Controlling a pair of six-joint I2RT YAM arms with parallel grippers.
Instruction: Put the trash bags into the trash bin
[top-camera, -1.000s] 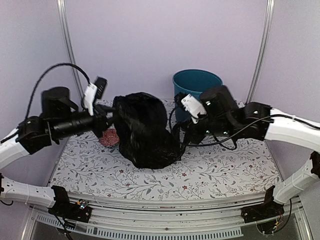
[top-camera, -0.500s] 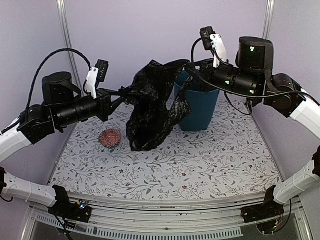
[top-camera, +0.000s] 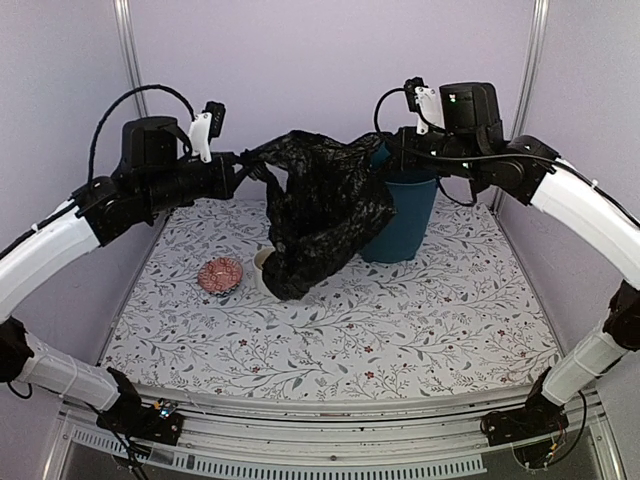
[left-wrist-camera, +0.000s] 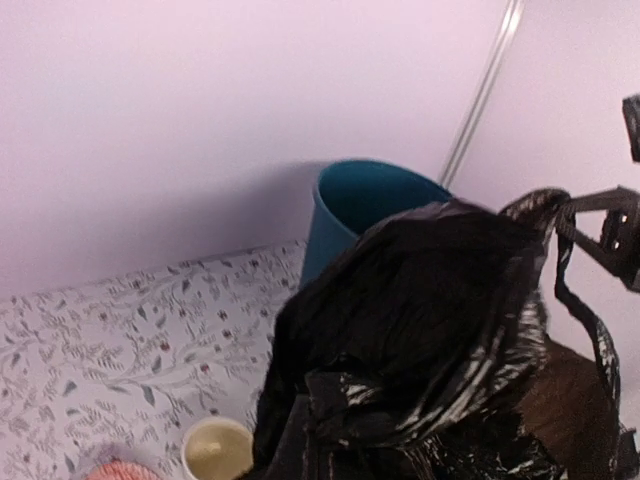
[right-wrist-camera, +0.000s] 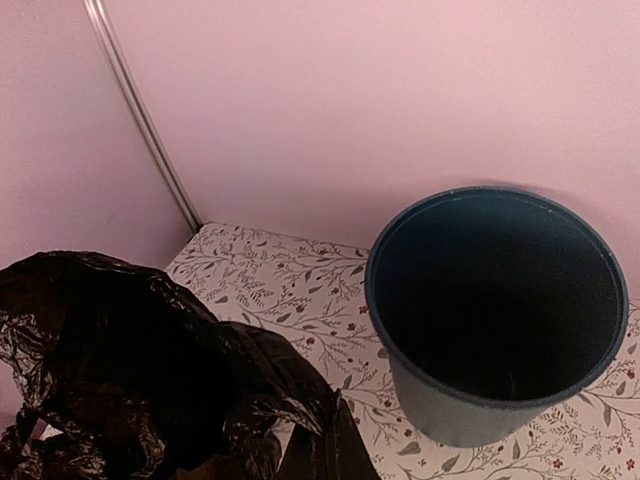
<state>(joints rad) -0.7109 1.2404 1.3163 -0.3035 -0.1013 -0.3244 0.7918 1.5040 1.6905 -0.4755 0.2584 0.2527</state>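
Observation:
The black trash bag (top-camera: 325, 210) hangs stretched in the air between my two grippers, its lower end drooping to the table. My left gripper (top-camera: 248, 165) is shut on its left edge. My right gripper (top-camera: 388, 158) is shut on its right edge, just above the near rim of the teal trash bin (top-camera: 405, 225). The bag hangs in front and to the left of the bin, outside it. The left wrist view shows the bag (left-wrist-camera: 430, 340) before the bin (left-wrist-camera: 365, 195). The right wrist view shows the bin's (right-wrist-camera: 500, 400) dark opening beside the bag (right-wrist-camera: 130, 370). My own fingers are visible in both wrist views.
A cream mug (top-camera: 263, 266) stands on the floral table beside the bag's lower end; it also shows in the left wrist view (left-wrist-camera: 215, 450). A small red bowl (top-camera: 220, 273) sits left of it. The purple back wall is close behind the bin.
Both arms have lifted the bag off the table and carried it up and back toward the bin. It now hangs spread between them, and the mug has come into view.

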